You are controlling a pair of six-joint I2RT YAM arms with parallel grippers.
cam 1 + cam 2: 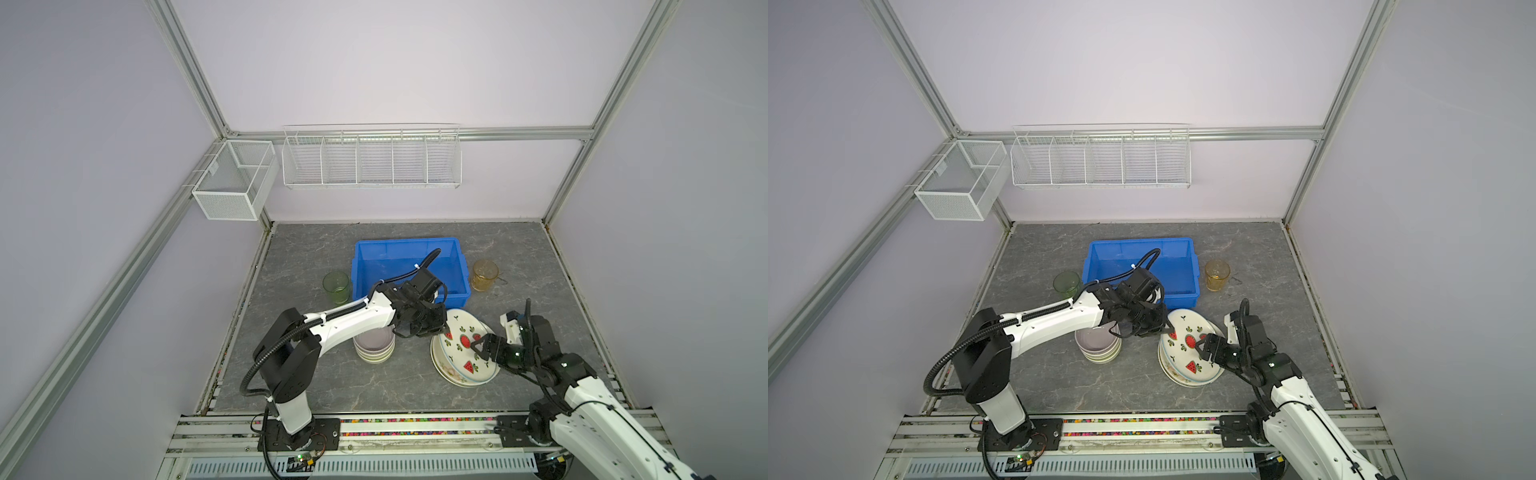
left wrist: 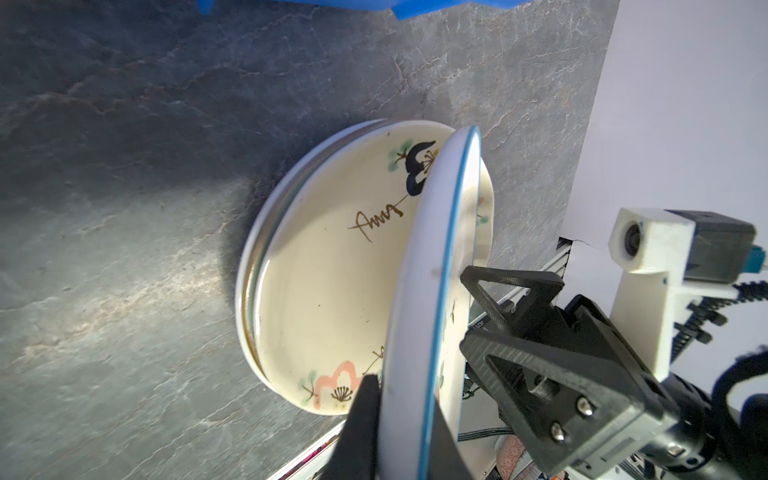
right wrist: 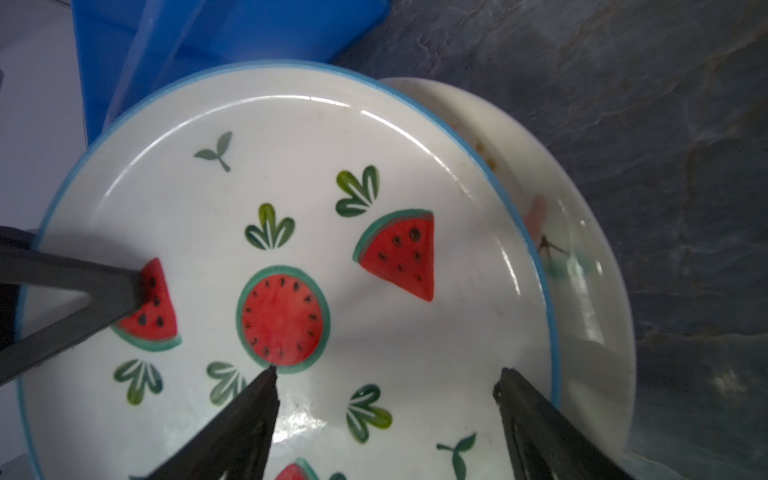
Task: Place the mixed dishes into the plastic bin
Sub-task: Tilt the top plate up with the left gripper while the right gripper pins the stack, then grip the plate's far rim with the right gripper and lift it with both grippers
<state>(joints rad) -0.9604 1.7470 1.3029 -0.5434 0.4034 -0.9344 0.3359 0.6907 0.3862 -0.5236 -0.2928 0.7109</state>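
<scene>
**Top views.** The left arm is reaching forward and to the right with its elbow raised and wrist bent down, passing over a stack of small bowls [image 1: 374, 347] with a lilac one on top. The left end effector [image 1: 444, 332] [image 1: 1168, 328] is pinching the left edge of the round white blue-rimmed watermelon-print plate [image 1: 461, 336] [image 1: 1183, 332]. The plate is tilting, gripped edge raised, on a pile of plates on the grey stone-pattern worktop [image 1: 311, 374]. The right arm is bending in low from the right. The right end effector [image 1: 478, 347] [image 1: 1202, 347] is hanging over the plate's right half, jaws spread wide and holding nothing. The bright blue rectangular plastic bin [image 1: 361, 249] [image 1: 1183, 243] is standing just behind the plates. A translucent green cup [image 1: 336, 286] is standing to its left and a translucent amber cup [image 1: 485, 274] to its right.

**Left wrist view.** The watermelon-print plate [image 2: 428, 249] is appearing edge-on, and the two dark fingers [image 2: 361, 415] are clamping its rim. It is angling away from the cream floral plate [image 2: 332, 270] beneath. The right end effector [image 2: 463, 311] is facing it with jaws apart.

**Right wrist view.** The right fingers [image 3: 257, 411] are standing wide apart over the plate's [image 3: 291, 199] near face; contact cannot be told. One left finger [image 3: 104, 291] is lying on a printed watermelon slice. The plastic bin's [image 3: 249, 29] corner is showing just beyond the rim.
</scene>
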